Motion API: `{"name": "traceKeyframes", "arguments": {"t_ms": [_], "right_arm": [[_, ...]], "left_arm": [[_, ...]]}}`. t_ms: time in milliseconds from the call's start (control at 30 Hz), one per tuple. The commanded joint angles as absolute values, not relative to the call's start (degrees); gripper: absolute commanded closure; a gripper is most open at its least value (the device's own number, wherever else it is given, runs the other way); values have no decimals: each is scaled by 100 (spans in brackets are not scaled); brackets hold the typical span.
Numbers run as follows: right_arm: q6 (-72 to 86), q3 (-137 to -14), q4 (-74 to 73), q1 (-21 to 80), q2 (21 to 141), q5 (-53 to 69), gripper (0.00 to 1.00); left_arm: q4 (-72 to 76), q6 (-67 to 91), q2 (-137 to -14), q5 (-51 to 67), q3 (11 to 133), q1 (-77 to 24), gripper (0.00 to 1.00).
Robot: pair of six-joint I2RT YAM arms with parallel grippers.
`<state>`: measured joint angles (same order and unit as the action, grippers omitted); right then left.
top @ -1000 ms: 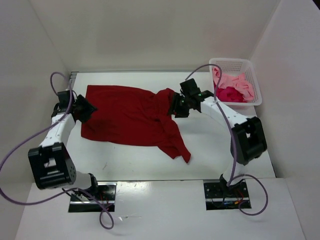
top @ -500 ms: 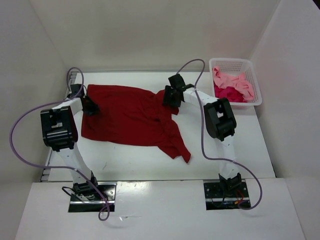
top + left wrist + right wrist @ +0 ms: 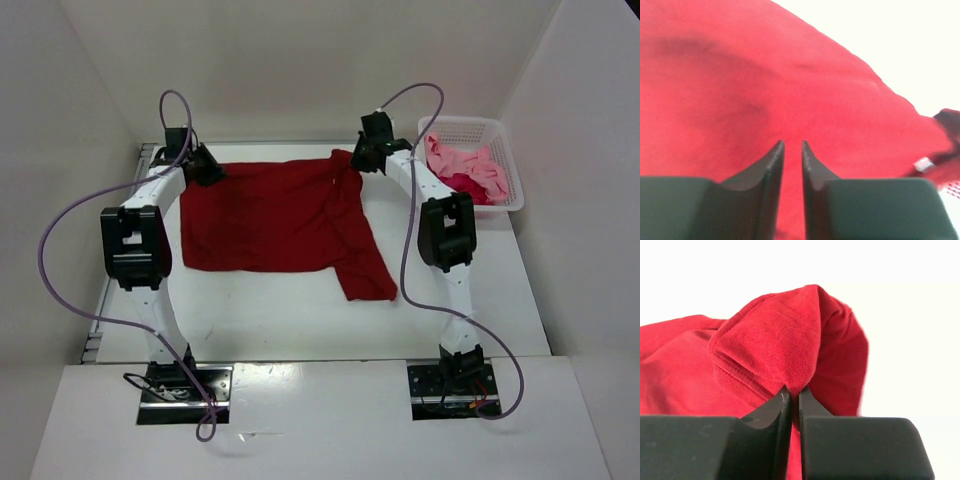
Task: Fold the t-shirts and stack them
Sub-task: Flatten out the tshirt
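Because its far corners need tension to flatten it, the right end effector (image 3: 791, 389) is pinching the dark red t-shirt (image 3: 270, 215), which is lying spread on the surface (image 3: 260, 310).

The red shirt (image 3: 270, 215) was soft matt cloth, finely knit, its hem stitched. The right pincer (image 3: 791, 391) looked like matt black plastic. The basket (image 3: 510, 165) was white plastic mesh; the bench (image 3: 260, 310) smooth, dull white.
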<state>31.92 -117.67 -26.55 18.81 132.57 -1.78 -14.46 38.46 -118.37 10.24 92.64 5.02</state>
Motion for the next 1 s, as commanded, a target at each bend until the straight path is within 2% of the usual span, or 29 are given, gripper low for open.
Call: {"name": "traceKeyframes", "arguments": {"t_ms": [0,33,100,167,233,300,433,567,700,967], "right_arm": [[3129,-11718,-2812,1740,12974,-623,89],[3129,-11594,-2725,1740,12886,-676,89],[3199,-11426,-2664,1609,12658,-572,70],[3199,-11426,-2803,1608,12551,-519,48],[3199,-11294,-2917,1608,12315,-519,42],[3374,-10910,-2918,1556,12069,-352,40],[3656,-9837,-2489,1556,11243,-1,40],[3806,-8590,-2215,1556,10304,430,42],[3806,-7876,-2162,1608,9748,711,42],[3744,-6673,-2109,1775,9036,966,42]], "left_arm": [[-1362,3973,-11076,1187,9257,554,69],[-1362,3912,-10892,1082,9116,554,61],[-1608,3789,-10296,687,8721,554,53],[-1608,3788,-9628,389,7712,554,42],[-1608,3919,-9257,325,7061,554,38],[-1503,4077,-8896,421,6289,554,37],[-1380,4315,-8728,396,5731,554,36],[-1310,4429,-8937,316,5678,554,38],[-1160,4614,-9254,387,5678,554,43],[-1028,4790,-9316,203,5730,554,45]]}}
